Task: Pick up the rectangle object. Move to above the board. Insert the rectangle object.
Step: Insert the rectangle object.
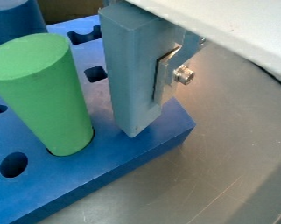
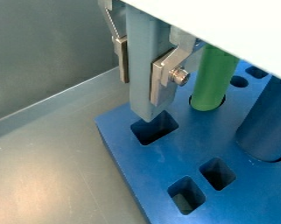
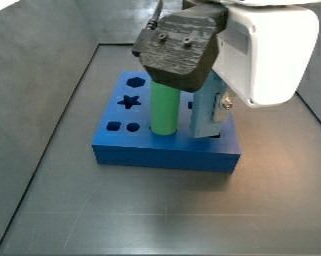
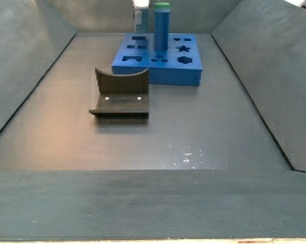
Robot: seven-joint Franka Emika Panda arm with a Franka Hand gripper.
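The rectangle object is a tall light-blue bar, held upright. My gripper is shut on it, with a silver finger flat against each side. The bar's lower end hangs at the mouth of a rectangular hole near a corner of the board. I cannot tell whether the tip has entered the hole. In a side view the rectangle object stands over the right part of the board, under the gripper.
A green cylinder stands in the board next to the bar, and a darker blue cylinder stands beyond it. The dark fixture sits on the floor in front of the board. Grey walls enclose the floor.
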